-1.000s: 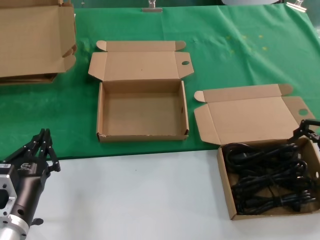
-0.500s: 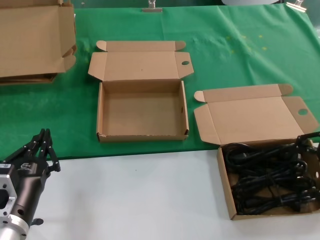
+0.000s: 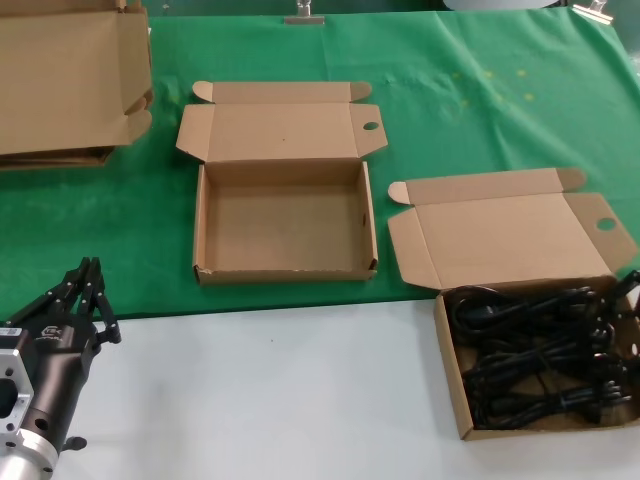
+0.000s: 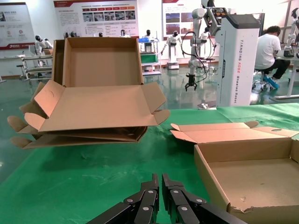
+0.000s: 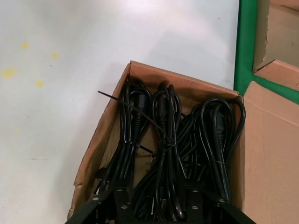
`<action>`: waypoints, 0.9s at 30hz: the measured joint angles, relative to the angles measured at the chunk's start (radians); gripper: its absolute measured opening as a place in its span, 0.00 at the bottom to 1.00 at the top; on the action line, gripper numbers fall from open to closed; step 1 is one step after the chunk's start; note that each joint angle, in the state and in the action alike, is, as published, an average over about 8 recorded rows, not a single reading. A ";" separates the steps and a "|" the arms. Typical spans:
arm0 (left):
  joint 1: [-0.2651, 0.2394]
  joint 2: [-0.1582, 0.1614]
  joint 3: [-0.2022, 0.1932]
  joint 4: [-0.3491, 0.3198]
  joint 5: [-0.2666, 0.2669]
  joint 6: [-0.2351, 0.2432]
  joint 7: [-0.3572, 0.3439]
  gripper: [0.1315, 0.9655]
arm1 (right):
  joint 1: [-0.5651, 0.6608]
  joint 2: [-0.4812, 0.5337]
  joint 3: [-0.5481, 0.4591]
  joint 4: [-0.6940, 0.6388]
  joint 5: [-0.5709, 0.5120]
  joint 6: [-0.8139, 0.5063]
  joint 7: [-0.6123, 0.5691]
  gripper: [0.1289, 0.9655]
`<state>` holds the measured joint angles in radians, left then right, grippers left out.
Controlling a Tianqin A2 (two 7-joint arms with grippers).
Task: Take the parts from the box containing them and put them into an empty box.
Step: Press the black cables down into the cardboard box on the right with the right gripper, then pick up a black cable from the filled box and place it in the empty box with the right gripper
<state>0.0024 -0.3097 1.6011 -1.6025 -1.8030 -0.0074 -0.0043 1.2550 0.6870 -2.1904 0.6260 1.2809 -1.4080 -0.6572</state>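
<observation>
The box with the parts point(image 3: 449, 365) sits at the right on the white table, lid open; several black cord bundles point(image 3: 540, 352) lie in it. My right gripper point(image 3: 628, 296) is low at that box's right edge, mostly out of view. In the right wrist view it point(image 5: 156, 201) is open, with a finger on each side of the middle cord bundle point(image 5: 164, 140) in the box point(image 5: 100, 140). The empty box point(image 3: 285, 225) stands open on the green cloth at centre. My left gripper point(image 3: 88, 275) is shut and empty at the lower left; the left wrist view shows it point(image 4: 160, 186) beside the empty box point(image 4: 252, 175).
A bigger pile of folded cardboard point(image 3: 65, 85) lies at the far left on the green cloth point(image 3: 480, 100), also in the left wrist view point(image 4: 93, 107). White table point(image 3: 270, 400) runs between my arms. A thin black tie end point(image 5: 117, 100) sticks out of the cords.
My right gripper has moved down and to the right, lower over the cords, and shows less in the head view. The left arm has not moved.
</observation>
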 joint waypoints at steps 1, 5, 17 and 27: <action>0.000 0.000 0.000 0.000 0.000 0.000 0.000 0.05 | 0.000 0.000 0.000 -0.005 -0.001 0.000 -0.004 0.38; 0.000 0.000 0.000 0.000 0.000 0.000 0.000 0.05 | 0.001 -0.001 -0.001 -0.023 -0.004 0.002 -0.019 0.29; 0.000 0.000 0.000 0.000 0.000 0.000 0.000 0.05 | -0.003 -0.008 0.010 -0.038 0.005 0.007 -0.038 0.13; 0.000 0.000 0.000 0.000 0.000 0.000 0.000 0.05 | -0.017 0.012 0.025 0.045 0.020 -0.008 0.011 0.05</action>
<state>0.0024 -0.3097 1.6011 -1.6025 -1.8030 -0.0074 -0.0044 1.2377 0.6992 -2.1650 0.6711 1.3012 -1.4161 -0.6459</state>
